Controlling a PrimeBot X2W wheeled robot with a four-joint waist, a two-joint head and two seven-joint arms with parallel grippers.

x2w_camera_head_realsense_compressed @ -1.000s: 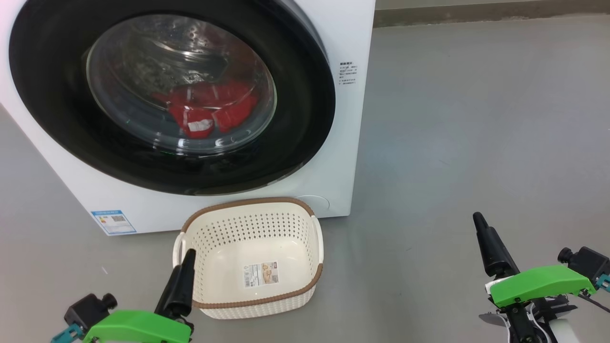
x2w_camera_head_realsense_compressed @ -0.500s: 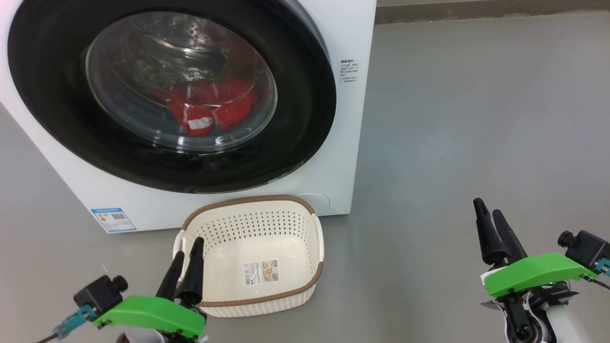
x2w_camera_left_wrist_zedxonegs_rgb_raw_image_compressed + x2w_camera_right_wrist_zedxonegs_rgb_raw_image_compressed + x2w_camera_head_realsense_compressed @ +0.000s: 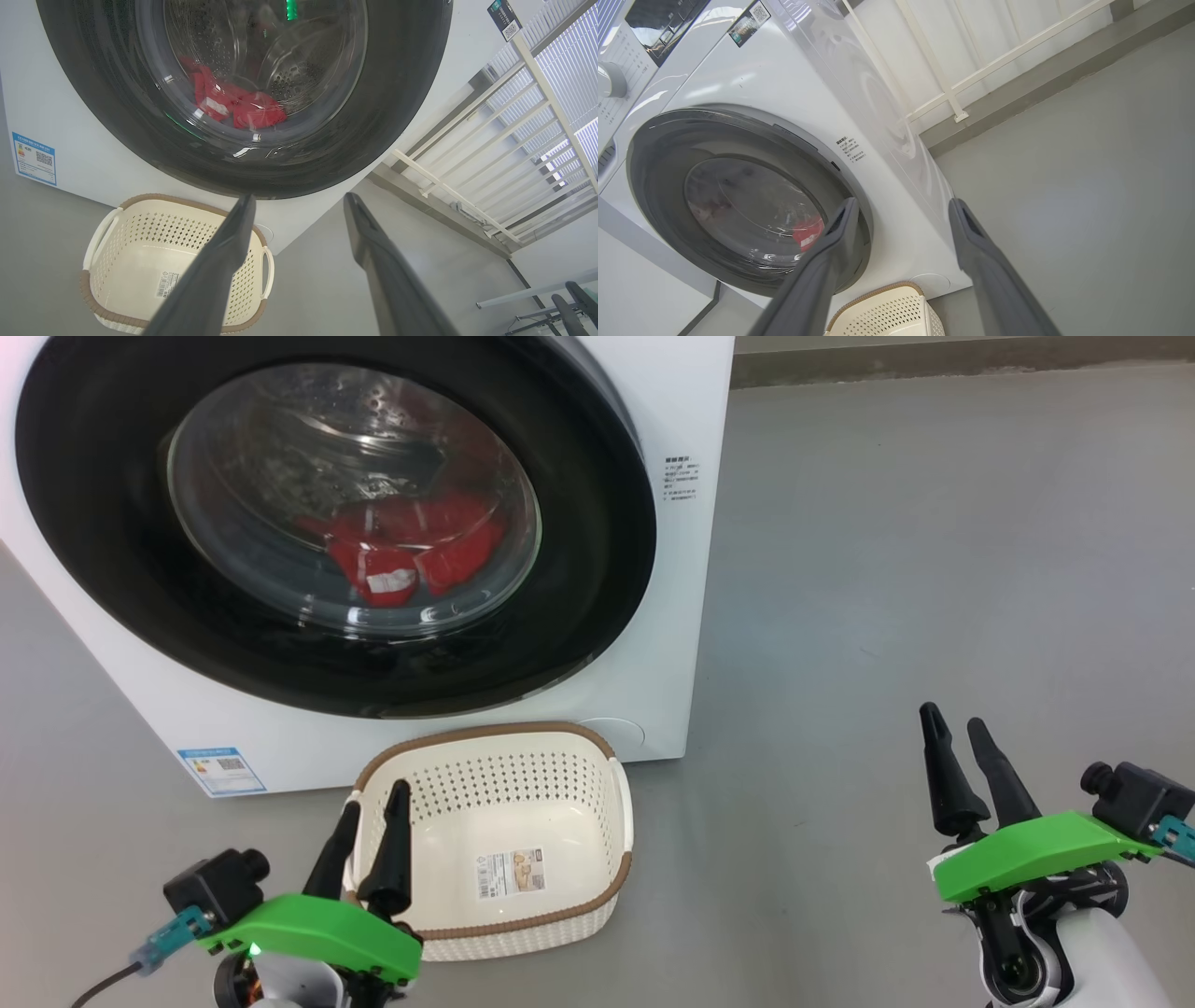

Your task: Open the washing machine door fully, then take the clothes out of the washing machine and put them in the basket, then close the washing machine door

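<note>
The washing machine door [image 3: 350,499] lies shut and flush against the front of the washing machine [image 3: 672,616], its round face turned toward the robot and filling the upper left of the head view. Through the bulging glass at its centre the clothes [image 3: 411,546] show as a red heap low in the drum, with a small white tag on them. A blue label [image 3: 222,770] sits low on the machine's white front, toward the left.

The basket [image 3: 597,887] stands on the grey floor [image 3: 887,569] just in front of the machine, below the door's lower right part. Its mouth faces up, its long axis runs left to right, roughly along the machine's front, and it has a handle at each short end. It holds no garment, and a paper label [image 3: 512,873] lies on its bottom.

The left gripper [image 3: 373,798] is at the basket's left end, fingers pointing up toward the machine, jaws spread wide and holding nothing; whether a finger touches the rim I cannot tell. The right gripper [image 3: 952,717] is well apart over bare floor to the right, its fingers also pointing forward and spread wide, with nothing between them. A white railing [image 3: 490,154] stands beyond the machine's side in the left wrist view
</note>
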